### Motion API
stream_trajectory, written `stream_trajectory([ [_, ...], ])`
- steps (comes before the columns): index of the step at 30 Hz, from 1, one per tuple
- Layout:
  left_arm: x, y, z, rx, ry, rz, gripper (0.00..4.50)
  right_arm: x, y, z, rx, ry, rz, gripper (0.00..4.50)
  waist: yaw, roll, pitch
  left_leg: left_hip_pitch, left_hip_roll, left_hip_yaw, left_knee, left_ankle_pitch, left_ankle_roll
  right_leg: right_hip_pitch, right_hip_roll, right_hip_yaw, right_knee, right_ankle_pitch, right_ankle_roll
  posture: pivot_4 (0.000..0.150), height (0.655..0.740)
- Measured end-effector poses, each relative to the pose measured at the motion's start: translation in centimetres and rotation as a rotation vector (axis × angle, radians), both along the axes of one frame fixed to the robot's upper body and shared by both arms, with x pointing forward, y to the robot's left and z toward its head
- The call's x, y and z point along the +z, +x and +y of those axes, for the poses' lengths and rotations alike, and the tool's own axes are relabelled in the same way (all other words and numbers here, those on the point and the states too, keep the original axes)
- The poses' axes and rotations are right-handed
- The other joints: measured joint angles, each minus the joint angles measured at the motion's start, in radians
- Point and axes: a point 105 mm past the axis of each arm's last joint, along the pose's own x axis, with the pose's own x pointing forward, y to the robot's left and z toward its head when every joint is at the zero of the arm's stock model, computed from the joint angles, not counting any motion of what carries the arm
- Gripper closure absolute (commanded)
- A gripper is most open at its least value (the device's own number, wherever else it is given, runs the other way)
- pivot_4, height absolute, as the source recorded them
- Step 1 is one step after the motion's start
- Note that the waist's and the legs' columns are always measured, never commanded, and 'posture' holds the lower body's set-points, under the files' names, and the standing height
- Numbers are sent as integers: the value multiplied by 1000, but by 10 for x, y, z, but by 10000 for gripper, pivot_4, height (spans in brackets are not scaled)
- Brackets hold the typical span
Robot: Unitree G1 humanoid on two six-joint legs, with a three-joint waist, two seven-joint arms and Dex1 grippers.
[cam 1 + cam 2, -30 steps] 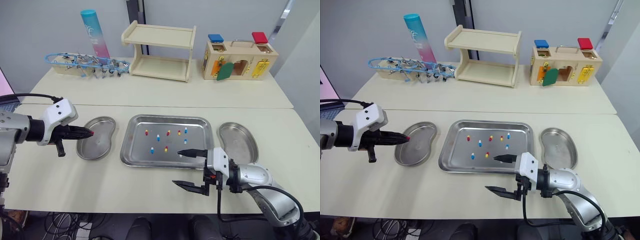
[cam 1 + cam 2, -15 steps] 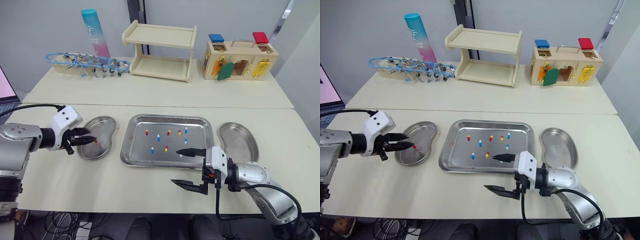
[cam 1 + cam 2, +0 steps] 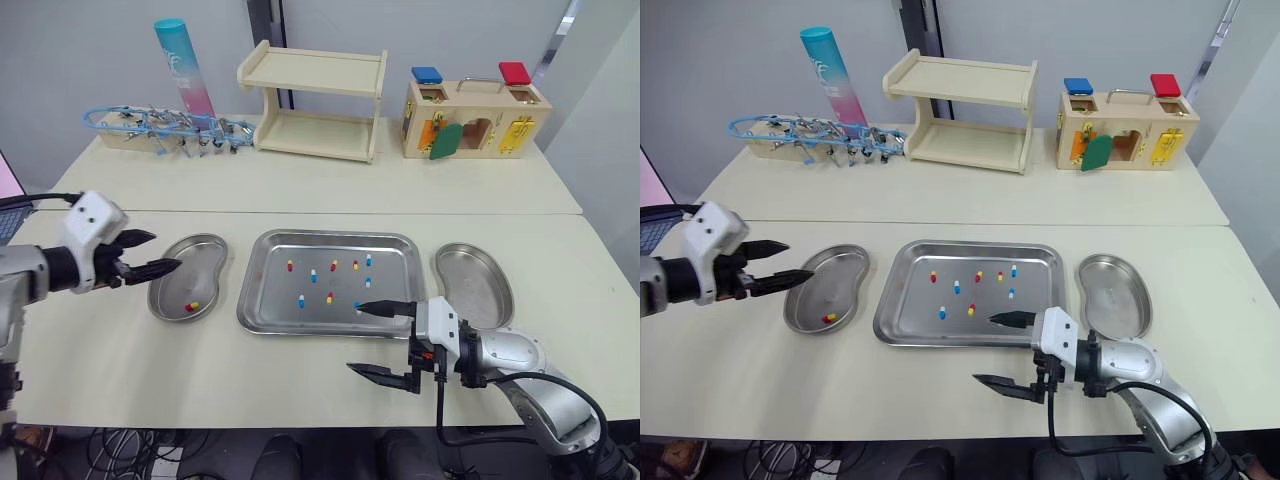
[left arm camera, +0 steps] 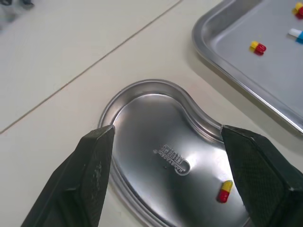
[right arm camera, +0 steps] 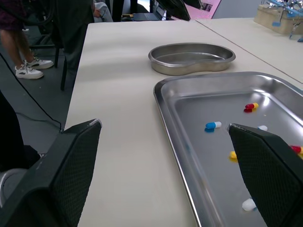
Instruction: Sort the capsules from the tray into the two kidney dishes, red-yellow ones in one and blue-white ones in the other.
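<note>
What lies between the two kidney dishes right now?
The tray holding scattered red-yellow and blue-white capsules sits between the left kidney dish and the right kidney dish, touching neither, as the left eye view shows.

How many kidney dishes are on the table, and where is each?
2. The left dish, beside the tray, holds one red-yellow capsule; the right dish, on the tray's other side, is empty.

The bench [image 3: 250,370] in front of the tray [image 3: 330,237] is free, crossed only by the right tool [image 3: 355,338], spread wide at the tray's near right corner. Narrow gaps part the tray's low rim from the left dish [image 3: 205,243] and the right dish [image 3: 470,250]. The left tool [image 3: 165,251], fingers spread, hangs over the left dish's outer side. The shelf [image 3: 315,105], box [image 3: 475,120], tube [image 3: 180,65] and rack [image 3: 160,128] stand well back.
</note>
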Motion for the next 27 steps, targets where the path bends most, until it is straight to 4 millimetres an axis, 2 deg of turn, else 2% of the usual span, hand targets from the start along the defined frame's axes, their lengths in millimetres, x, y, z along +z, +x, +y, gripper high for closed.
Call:
stream_trajectory([
  [2,3,-8,8,29,-34,-22,8190,0,2,-9,-32,-6,6,0,1,0,0,0,0,0,0,0,0,0,0,0,0,0,0,1500,7400],
  [6,-2,-33,36,144,-91,-51,8190,1,6,-54,-160,-76,13,0,4,0,0,0,0,1,0,0,0,0,0,0,-1,0,0,1500,7400],
  [9,-27,-57,63,265,-108,-21,8190,3,10,-97,-288,-152,13,0,5,0,0,1,0,2,-1,0,0,1,0,1,-1,0,0,1500,7400],
  [12,-59,-86,90,413,-121,27,8190,5,15,-150,-443,-223,23,0,5,0,0,2,0,2,-1,0,0,2,-1,1,-3,0,0,1500,7400],
  [15,-78,-105,105,506,-131,37,87,10,19,-193,-541,-284,19,0,7,-1,0,2,1,2,-1,0,1,4,-1,0,-5,1,-1,1500,7400],
  [16,-82,-111,108,523,-136,42,87,9,18,-206,-560,-310,27,0,9,-1,-1,2,1,2,-1,0,1,5,-1,0,-6,1,-1,1500,7400],
  [21,-92,-126,109,539,-153,34,87,-5,5,-232,-538,-406,119,0,18,-1,-1,2,1,3,-1,-1,1,5,-1,0,-6,1,-1,1500,7400],
  [27,-91,-126,104,523,-169,17,87,-16,-13,-262,-537,-473,221,0,20,-1,-1,2,1,4,-1,-1,1,5,-1,0,-7,1,-1,1500,7400],
])
